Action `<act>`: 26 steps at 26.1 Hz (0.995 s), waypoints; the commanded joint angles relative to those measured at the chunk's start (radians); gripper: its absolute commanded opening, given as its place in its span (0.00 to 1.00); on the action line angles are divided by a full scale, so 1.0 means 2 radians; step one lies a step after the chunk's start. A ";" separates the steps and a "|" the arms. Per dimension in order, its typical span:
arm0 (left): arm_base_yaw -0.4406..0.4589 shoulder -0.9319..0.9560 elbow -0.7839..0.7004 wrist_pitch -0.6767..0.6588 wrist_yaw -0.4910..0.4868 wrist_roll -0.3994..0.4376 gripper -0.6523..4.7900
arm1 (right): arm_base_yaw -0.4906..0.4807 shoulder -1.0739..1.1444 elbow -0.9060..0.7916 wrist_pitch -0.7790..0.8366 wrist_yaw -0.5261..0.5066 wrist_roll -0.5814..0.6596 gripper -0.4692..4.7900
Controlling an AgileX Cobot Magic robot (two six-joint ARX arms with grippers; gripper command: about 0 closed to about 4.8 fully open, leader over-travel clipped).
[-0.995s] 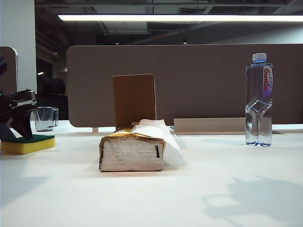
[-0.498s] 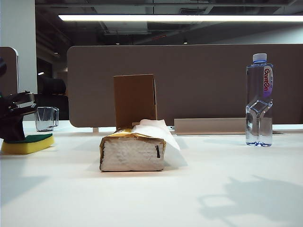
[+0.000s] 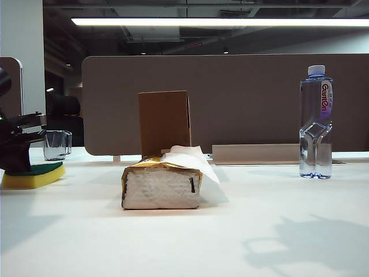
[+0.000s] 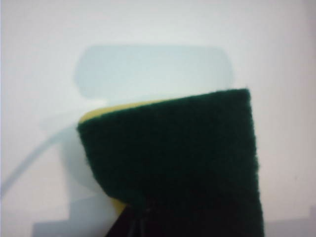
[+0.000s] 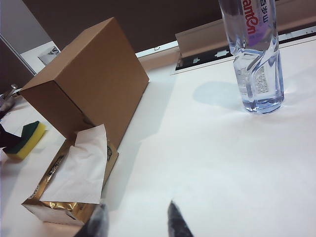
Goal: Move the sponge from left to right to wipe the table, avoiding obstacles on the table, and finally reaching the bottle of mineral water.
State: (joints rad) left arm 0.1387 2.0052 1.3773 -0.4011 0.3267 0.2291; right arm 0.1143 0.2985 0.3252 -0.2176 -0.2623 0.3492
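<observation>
Exterior view showed the left gripper (image 3: 17, 164) clamped on the sponge (image 3: 33, 175) at the left edge of the table (image 3: 230, 231); then came the tissues (image 3: 161, 183), the box (image 3: 164, 122) and the bottle (image 3: 315, 121). The right gripper (image 5: 136, 219) hung with fingers apart, holding nothing.

A clear glass mug (image 3: 56, 145) stands upright at the far left edge of the desk, its handle turned to the right. Behind the desk runs a long grey-brown partition panel (image 3: 248, 98), with a low beige strip (image 3: 253, 153) lying along its foot. Overhead, a fluorescent ceiling light (image 3: 219, 22) glows across the dark room.
</observation>
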 commanded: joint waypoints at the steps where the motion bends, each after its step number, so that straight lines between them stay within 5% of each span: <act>1: -0.003 0.006 -0.007 -0.084 -0.001 0.004 0.11 | 0.000 0.001 0.006 0.006 -0.002 -0.001 0.39; 26: -0.019 -0.005 -0.008 -0.148 0.005 0.005 0.11 | 0.000 0.000 0.008 0.006 -0.002 -0.001 0.39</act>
State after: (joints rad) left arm 0.1104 1.9839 1.3823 -0.5655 0.3374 0.2321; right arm 0.1143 0.2985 0.3328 -0.2188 -0.2623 0.3492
